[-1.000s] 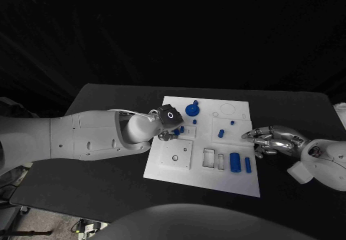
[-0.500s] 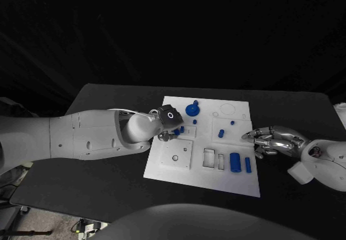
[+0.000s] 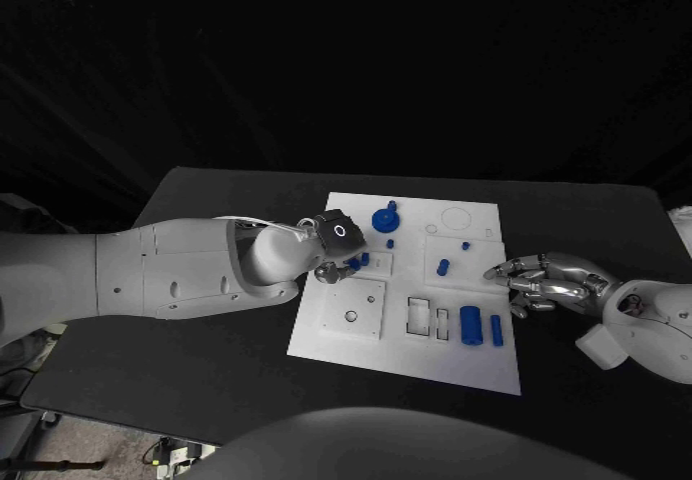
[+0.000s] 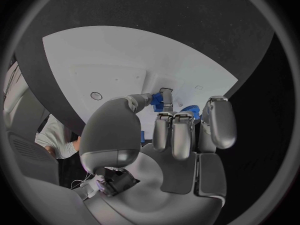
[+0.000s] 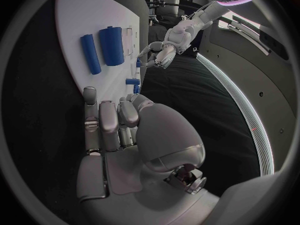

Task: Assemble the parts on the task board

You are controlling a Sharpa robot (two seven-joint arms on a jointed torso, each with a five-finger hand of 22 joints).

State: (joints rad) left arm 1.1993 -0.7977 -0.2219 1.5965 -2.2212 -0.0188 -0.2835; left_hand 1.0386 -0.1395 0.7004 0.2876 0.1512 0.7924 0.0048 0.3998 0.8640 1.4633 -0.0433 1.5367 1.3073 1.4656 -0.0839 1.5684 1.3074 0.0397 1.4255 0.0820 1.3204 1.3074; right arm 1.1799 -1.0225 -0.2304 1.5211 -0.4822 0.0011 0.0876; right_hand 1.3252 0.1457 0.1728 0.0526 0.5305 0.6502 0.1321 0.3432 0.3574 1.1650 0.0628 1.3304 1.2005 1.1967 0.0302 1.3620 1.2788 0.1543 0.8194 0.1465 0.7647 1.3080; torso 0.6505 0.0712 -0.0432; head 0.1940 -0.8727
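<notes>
The white task board [image 3: 405,345] lies in the middle of the black table. My left hand [image 3: 333,262] hovers over the board's left part and pinches a small blue part [image 3: 355,263] between thumb and a finger; the same part [image 4: 157,101] shows in the left wrist view. A blue round knob [image 3: 385,218] stands just beyond it. My right hand [image 3: 542,281] hovers at the board's right edge with fingers half open and nothing in them. Beside it on the board lie a thick blue cylinder [image 3: 470,322] and a thin blue bar [image 3: 496,329], and they show again as cylinder [image 5: 113,45] and bar [image 5: 90,54].
Small blue pegs [image 3: 441,267] stand in the board's middle. A square plate with a hole [image 3: 351,306] and rectangular slots [image 3: 418,315] sit near the board's front. A round recess [image 3: 456,218] lies at the far side. Bare black table [image 3: 216,370] surrounds the board.
My left hand has stayed in place with the blue part still pinched. The right hand has stayed where it was.
</notes>
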